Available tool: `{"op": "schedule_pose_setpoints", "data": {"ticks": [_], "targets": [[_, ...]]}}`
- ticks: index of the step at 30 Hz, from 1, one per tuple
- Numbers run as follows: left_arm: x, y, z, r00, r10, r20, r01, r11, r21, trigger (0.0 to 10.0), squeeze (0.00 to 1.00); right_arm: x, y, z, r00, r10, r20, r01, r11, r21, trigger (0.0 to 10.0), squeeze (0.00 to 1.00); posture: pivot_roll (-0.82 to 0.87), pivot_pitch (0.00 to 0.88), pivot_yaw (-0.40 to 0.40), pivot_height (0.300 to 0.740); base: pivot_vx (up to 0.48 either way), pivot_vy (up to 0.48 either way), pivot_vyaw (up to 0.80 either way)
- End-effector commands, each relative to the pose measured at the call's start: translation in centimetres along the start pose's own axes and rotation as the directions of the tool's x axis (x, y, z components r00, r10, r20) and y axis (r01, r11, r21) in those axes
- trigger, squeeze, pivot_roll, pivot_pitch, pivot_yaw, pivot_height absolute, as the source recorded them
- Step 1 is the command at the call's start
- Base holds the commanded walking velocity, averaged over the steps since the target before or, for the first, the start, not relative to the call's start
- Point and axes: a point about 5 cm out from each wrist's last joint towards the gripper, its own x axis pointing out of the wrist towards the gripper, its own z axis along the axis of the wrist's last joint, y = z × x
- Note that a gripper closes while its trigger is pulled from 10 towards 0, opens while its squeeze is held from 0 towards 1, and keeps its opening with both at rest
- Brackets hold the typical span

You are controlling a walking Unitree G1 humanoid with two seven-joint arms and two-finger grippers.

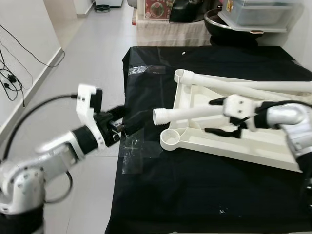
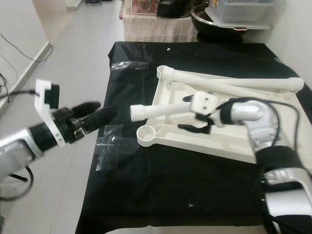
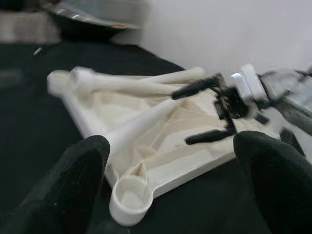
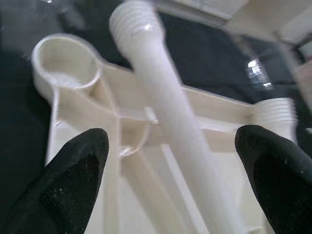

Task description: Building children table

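A white plastic tabletop [image 1: 253, 141] lies upside down on the black-covered table [image 1: 195, 195]. An empty round leg socket [image 1: 171, 138] sits at its near left corner. A loose white leg [image 1: 187, 113] lies across it, threaded end [image 4: 134, 19] pointing left past the edge. Another leg [image 1: 243, 85] lies along the far side. My right gripper [image 1: 217, 116] is open, one finger on each side of the loose leg, not closed on it. My left gripper [image 1: 127, 118] is open at the table's left edge, a short way from the threaded end.
Clear tape patches [image 1: 134, 153] stick to the cloth near the left edge. A dark bowl [image 1: 229, 24] and a clear plastic box [image 1: 258, 12] stand behind the table. Cables [image 1: 9, 78] lie on the floor by the left wall.
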Motion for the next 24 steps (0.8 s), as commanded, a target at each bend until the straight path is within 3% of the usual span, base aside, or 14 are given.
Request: {"op": "schedule_pose_setpoints", "data": {"ticks": [1, 5, 7, 9, 11, 12, 15, 17, 18, 19, 20, 21, 23, 24], "targets": [[1.0, 0.6, 0.2, 0.997, -0.037, -0.066, 0.045, 0.992, 0.122, 10.0, 0.0, -0.3, 0.3, 0.3, 0.999, -0.033, 0.033, 0.032, 0.999, 0.031, 10.0, 0.0, 0.01, 0.112, 0.011, 0.74, 0.0, 0.0, 0.0], [3.2, 2.2, 0.9, 0.989, -0.024, -0.143, 0.075, 0.929, 0.362, 10.0, 0.0, 0.5, 0.9, 0.0, 0.984, -0.176, 0.028, 0.171, 0.976, 0.137, 10.0, 0.0, -0.01, 0.12, 0.026, 0.74, 0.0, 0.0, 0.0], [3.6, 2.5, 0.9, 0.987, -0.018, -0.158, 0.08, 0.914, 0.398, 10.0, 0.0, 0.6, 1.0, -0.2, 0.979, -0.203, 0.018, 0.197, 0.965, 0.173, 10.0, 0.0, -0.01, 0.12, 0.026, 0.74, 0.0, 0.0, 0.0], [4.7, 3.1, 0.6, 0.977, -0.038, -0.211, 0.137, 0.868, 0.477, 10.0, 0.0, 1.3, 1.6, -0.5, 0.962, -0.274, -0.013, 0.27, 0.94, 0.209, 10.0, 0.0, -0.02, 0.132, 0.041, 0.74, 0.0, 0.0, 0.0], [6.1, 3.5, 0.5, 0.965, -0.068, -0.252, 0.2, 0.813, 0.546, 10.0, 0.0, 2.2, 2.6, -0.8, 0.926, -0.373, -0.053, 0.37, 0.875, 0.314, 10.0, 0.0, -0.03, 0.141, 0.053, 0.74, 0.0, 0.0, 0.0], [6.9, 3.7, 0.6, 0.968, -0.065, -0.241, 0.189, 0.824, 0.535, 10.0, 0.0, 2.7, 3.3, -0.8, 0.91, -0.41, -0.059, 0.402, 0.84, 0.366, 10.0, 0.0, -0.04, 0.149, 0.062, 0.74, 0.0, 0.0, 0.0], [7.5, 3.8, 0.7, 0.971, -0.063, -0.231, 0.178, 0.835, 0.521, 10.0, 0.0, 3.0, 3.8, -0.7, 0.9, -0.432, -0.062, 0.419, 0.817, 0.396, 10.0, 0.0, -0.04, 0.149, 0.062, 0.74, 0.0, 0.0, 0.0], [8.4, 3.7, 1.2, 0.983, -0.068, -0.171, 0.146, 0.85, 0.507, 10.0, 0.0, 3.5, 4.9, 0.3, 0.863, -0.504, -0.028, 0.448, 0.74, 0.501, 10.0, 0.0, -0.06, 0.165, 0.078, 0.74, 0.0, 0.0, 0.0], [8.7, 3.2, 1.3, 0.99, -0.075, -0.121, 0.125, 0.866, 0.485, 10.0, 0.0, 3.7, 5.5, 0.9, 0.837, -0.547, -0.015, 0.456, 0.683, 0.571, 10.0, 0.0, -0.07, 0.168, 0.077, 0.74, 0.0, 0.0, 0.0], [8.7, 3.2, 1.3, 0.99, -0.075, -0.121, 0.125, 0.866, 0.485, 10.0, 0.0, 3.7, 5.5, 0.9, 0.837, -0.547, -0.015, 0.456, 0.683, 0.571, 10.0, 0.0, -0.07, 0.168, 0.077, 0.74, 0.0, 0.0, 0.0], [9.0, 3.0, 1.3, 0.993, -0.085, -0.087, 0.116, 0.873, 0.475, 10.0, 0.0, 3.8, 6.0, 1.3, 0.818, -0.575, -0.017, 0.461, 0.637, 0.618, 10.0, 0.0, -0.07, 0.168, 0.077, 0.74, 0.0, 0.0, 0.0], [9.0, 3.0, 1.3, 0.993, -0.085, -0.087, 0.116, 0.873, 0.475, 10.0, 0.0, 3.8, 6.0, 1.3, 0.818, -0.575, -0.017, 0.461, 0.637, 0.618, 10.0, 0.0, -0.07, 0.168, 0.077, 0.74, 0.0, 0.0, 0.0], [8.8, 2.3, 0.5, 0.993, -0.113, -0.022, 0.113, 0.913, 0.393, 10.0, 0.0, 4.4, 7.2, 2.5, 0.801, -0.599, -0.008, 0.448, 0.589, 0.673, 10.0, 0.0, -0.07, 0.167, 0.065, 0.74, 0.0, 0.0, 0.0], [8.8, 2.3, 0.5, 0.993, -0.113, -0.022, 0.113, 0.913, 0.393, 10.0, 0.0, 4.4, 7.2, 2.5, 0.801, -0.599, -0.008, 0.448, 0.589, 0.673, 10.0, 0.0, -0.07, 0.167, 0.065, 0.74, 0.0, 0.0, 0.0]]}}
